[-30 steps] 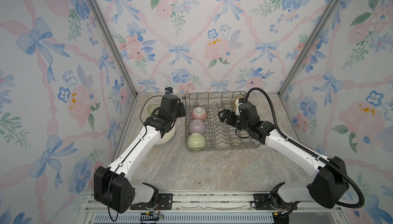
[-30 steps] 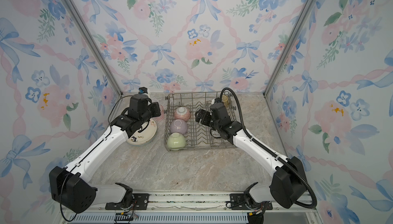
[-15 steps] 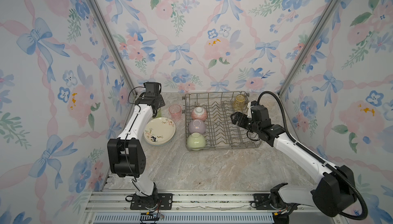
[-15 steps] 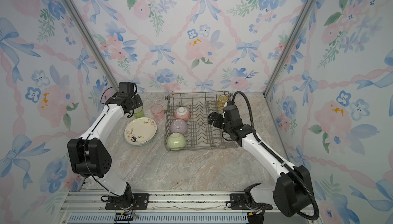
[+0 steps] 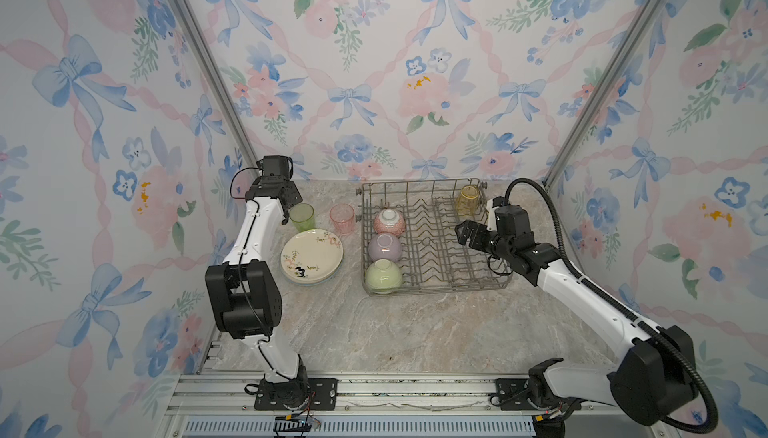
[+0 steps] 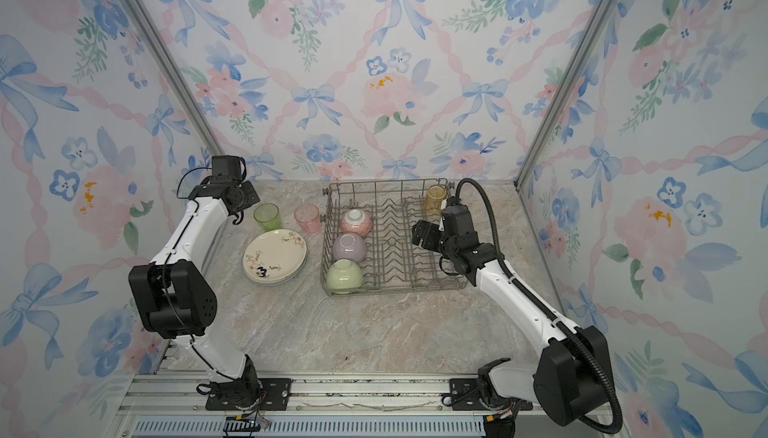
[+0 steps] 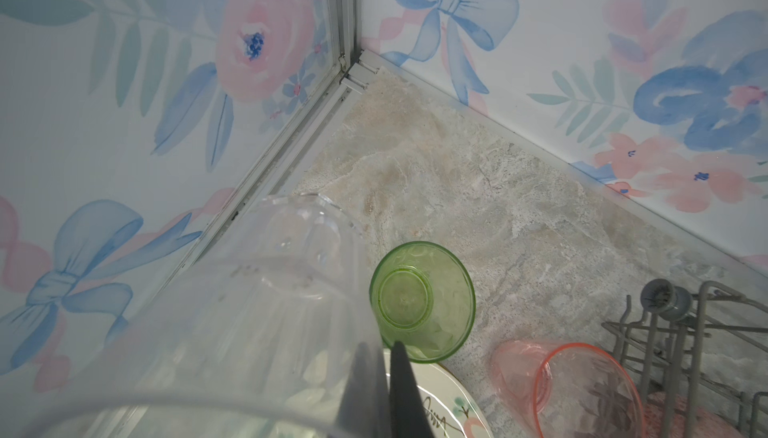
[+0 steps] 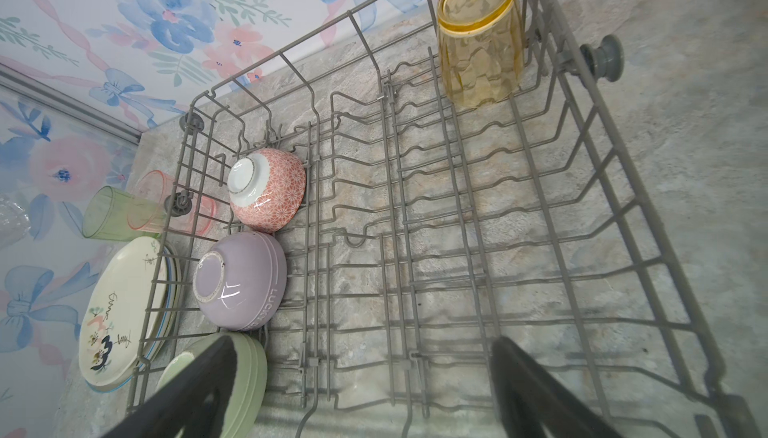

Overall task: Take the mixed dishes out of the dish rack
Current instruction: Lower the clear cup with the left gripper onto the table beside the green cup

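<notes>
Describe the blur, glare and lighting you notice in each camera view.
Left wrist view: the clear tumbler, close to the lens, is out of focus. Right wrist view: white glints on the lilac bowl and pink bowl; dish rack wires splay with wide-angle distortion. Both top views: even, soft light, faint shadows.

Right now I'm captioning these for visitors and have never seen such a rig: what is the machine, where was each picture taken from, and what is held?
Two robot arms work at a marble table. Two pictures look down from overhead; two come from wrist cameras. The dish rack holds three upside-down bowls and an amber tumbler. Beside it stand stacked plates, a green tumbler and a pink tumbler. The left fingers pinch a clear tumbler; the right fingers hang open, empty, over the rack.
</notes>
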Available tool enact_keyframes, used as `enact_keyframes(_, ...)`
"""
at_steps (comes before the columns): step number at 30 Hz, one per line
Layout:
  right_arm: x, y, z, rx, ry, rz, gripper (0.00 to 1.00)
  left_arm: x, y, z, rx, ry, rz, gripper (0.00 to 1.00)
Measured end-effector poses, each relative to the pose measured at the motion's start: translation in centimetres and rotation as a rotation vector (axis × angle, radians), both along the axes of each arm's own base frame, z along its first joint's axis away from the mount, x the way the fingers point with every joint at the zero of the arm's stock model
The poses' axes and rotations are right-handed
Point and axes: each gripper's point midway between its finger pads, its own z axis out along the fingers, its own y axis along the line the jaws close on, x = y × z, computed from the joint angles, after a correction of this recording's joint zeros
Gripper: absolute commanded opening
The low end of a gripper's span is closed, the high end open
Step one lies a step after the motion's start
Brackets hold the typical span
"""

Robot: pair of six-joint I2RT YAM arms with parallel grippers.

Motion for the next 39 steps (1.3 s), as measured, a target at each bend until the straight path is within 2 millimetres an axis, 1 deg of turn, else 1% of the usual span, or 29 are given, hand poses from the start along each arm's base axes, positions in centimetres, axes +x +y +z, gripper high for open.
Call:
enact_keyframes(6, -0.4, -0.2, -1.0, -0.021, 0.022, 0.01, 0.97, 0.6, -0.4, -3.1, -0.013, 0.073, -0.032, 0.0)
enact_keyframes(9, -0.8, -0.3, -1.6, -0.031, 0.041, 0.012, 0.97, 0.7, -0.3, -3.9, -0.007, 0.095, -0.041, 0.0)
enact_keyframes(15, -1.2, -0.4, -2.4, -0.039, 0.059, 0.018, 0.97, 0.6, -0.2, -4.0, 0.011, 0.105, -0.053, 0.0)
enact_keyframes(18, -1.3, -0.3, -2.4, -0.037, 0.06, 0.023, 0.97, 0.5, -0.4, -4.3, 0.007, 0.112, -0.059, 0.0)
enact_keyframes(24, -1.5, -0.2, -2.5, -0.027, 0.063, 0.035, 0.97, 0.3, -1.0, -6.1, -0.006, 0.152, -0.083, 0.0)
enact_keyframes(29, -1.6, 0.0, -2.5, -0.026, 0.064, 0.05, 0.97, 0.2, -1.3, -8.9, -0.014, 0.214, -0.087, 0.0)
enact_keyframes(31, -1.6, 0.0, -2.5, -0.029, 0.062, 0.054, 0.97, 0.1, -1.1, -9.5, -0.016, 0.228, -0.084, 0.0)
enact_keyframes(39, -1.8, -0.1, -2.8, -0.04, 0.074, 0.066, 0.97, 0.1, -0.8, -9.8, -0.011, 0.234, -0.076, 0.0)
